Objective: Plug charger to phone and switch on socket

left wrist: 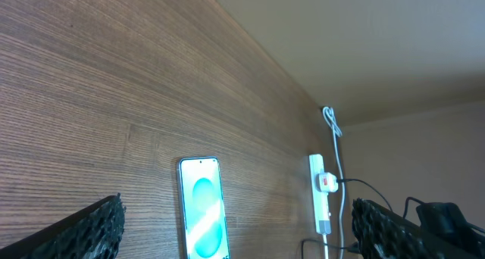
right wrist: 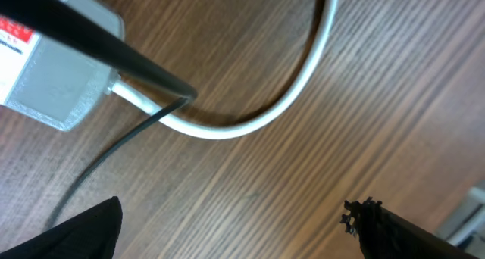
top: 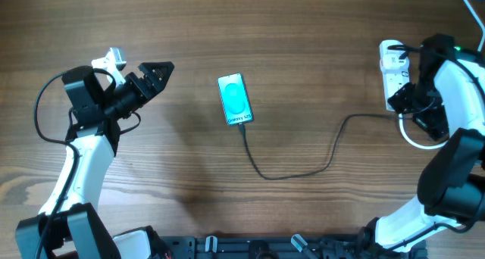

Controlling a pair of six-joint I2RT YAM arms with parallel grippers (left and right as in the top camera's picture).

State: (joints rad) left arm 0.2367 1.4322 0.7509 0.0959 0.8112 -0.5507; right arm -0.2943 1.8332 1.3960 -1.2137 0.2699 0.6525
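The phone [top: 235,100] lies flat mid-table with its cyan screen up; the left wrist view shows the phone [left wrist: 203,210] ahead between my fingers. The charger [top: 303,172], a thin black cable, runs from the phone's white end in a loop to the right, toward the socket [top: 391,62]. Whether its tip is seated in the phone I cannot tell. The socket [left wrist: 319,202] is a white strip with a plug in it. My left gripper [top: 157,72] is open, left of the phone. My right gripper [top: 417,111] hangs open by the socket's near end [right wrist: 53,77], holding nothing.
A thick white lead [right wrist: 250,123] curves away from the socket's end, with the black cable [right wrist: 106,157] crossing over it. More white cable [left wrist: 331,123] lies at the far edge of the wooden table [top: 318,47].
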